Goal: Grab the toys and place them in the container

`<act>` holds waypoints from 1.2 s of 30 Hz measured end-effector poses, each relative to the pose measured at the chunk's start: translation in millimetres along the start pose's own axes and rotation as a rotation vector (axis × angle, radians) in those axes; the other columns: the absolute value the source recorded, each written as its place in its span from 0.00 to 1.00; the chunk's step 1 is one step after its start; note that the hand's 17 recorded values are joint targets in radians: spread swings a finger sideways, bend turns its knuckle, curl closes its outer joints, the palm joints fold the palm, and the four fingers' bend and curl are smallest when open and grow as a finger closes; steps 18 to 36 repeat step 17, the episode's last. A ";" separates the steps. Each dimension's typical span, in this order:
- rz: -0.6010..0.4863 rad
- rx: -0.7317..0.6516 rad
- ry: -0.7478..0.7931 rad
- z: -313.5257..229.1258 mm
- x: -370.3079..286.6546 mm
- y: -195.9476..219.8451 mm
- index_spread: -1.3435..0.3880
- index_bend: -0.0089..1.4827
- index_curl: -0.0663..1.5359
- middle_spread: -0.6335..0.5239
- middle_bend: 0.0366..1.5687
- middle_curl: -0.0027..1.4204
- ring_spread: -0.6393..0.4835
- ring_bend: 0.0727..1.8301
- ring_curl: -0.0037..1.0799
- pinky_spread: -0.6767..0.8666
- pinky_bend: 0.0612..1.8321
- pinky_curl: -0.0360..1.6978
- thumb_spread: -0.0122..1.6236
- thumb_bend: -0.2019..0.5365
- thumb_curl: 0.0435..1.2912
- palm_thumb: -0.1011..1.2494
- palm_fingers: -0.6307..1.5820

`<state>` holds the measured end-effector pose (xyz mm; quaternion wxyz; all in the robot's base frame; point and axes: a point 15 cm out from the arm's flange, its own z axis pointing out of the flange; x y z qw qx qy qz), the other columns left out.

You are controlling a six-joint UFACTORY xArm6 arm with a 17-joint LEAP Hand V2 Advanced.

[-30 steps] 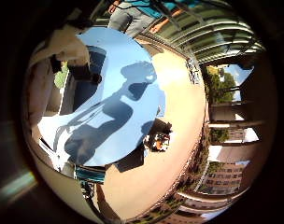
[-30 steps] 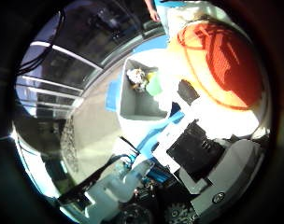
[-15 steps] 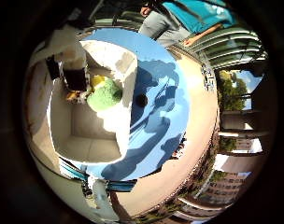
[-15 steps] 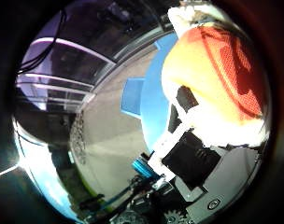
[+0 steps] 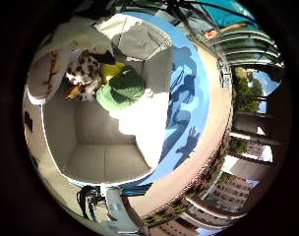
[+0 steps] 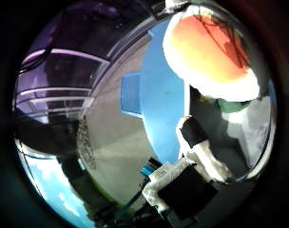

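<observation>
In the right thumb side palm view a big orange toy (image 6: 211, 47) with red lines and a white underside sits close against the palm. My hand's black and white fingers (image 6: 206, 157) curl beside it and hold it. In the right little finger side palm view the pale open container (image 5: 95, 147) lies right below the palm on the blue table (image 5: 194, 98). Inside it, at one end, lie a green toy (image 5: 120, 87), a spotted white and brown toy (image 5: 86, 69) and a yellow toy (image 5: 112, 69). The rest of the container's floor is bare.
The blue table (image 6: 163, 104) stands on a paved terrace (image 6: 111, 123). A blue stool or seat (image 6: 132, 93) is beside the table. Railings (image 5: 238, 44) and buildings (image 5: 243, 167) ring the terrace beyond the table's edge.
The hand has travelled across the table with the orange toy still in it. The container, seen at a distance a second ago, now fills the little finger side view.
</observation>
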<state>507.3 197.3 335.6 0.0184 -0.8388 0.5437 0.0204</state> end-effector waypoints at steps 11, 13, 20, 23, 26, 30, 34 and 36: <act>0.055 -0.029 -0.004 -24.2 28.4 28.3 0.59 0.09 0.29 0.71 0.08 0.24 0.88 0.25 0.28 0.77 0.54 0.19 0.70 0.23 0.28 0.51 0.26; 0.057 -0.028 -0.004 -31.3 33.4 33.9 0.57 0.10 0.27 0.71 0.08 0.23 0.89 0.24 0.28 0.78 0.54 0.19 0.70 0.23 0.27 0.50 0.26; 0.064 -0.010 -0.002 -38.7 37.3 34.8 0.56 0.10 0.25 0.71 0.08 0.22 0.89 0.24 0.28 0.78 0.53 0.18 0.70 0.23 0.25 0.50 0.26; 0.064 -0.010 -0.002 -38.7 37.3 34.8 0.56 0.10 0.25 0.71 0.08 0.22 0.89 0.24 0.28 0.78 0.53 0.18 0.70 0.23 0.25 0.50 0.26; 0.064 -0.010 -0.002 -38.7 37.3 34.8 0.56 0.10 0.25 0.71 0.08 0.22 0.89 0.24 0.28 0.78 0.53 0.18 0.70 0.23 0.25 0.50 0.26; 0.064 -0.010 -0.002 -38.7 37.3 34.8 0.56 0.10 0.25 0.71 0.08 0.22 0.89 0.24 0.28 0.78 0.53 0.18 0.70 0.23 0.25 0.50 0.26; 0.064 -0.010 -0.002 -38.7 37.3 34.8 0.56 0.10 0.25 0.71 0.08 0.22 0.89 0.24 0.28 0.78 0.53 0.18 0.70 0.23 0.25 0.50 0.26; 0.064 -0.010 -0.002 -38.7 37.3 34.8 0.56 0.10 0.25 0.71 0.08 0.22 0.89 0.24 0.28 0.78 0.53 0.18 0.70 0.23 0.25 0.50 0.26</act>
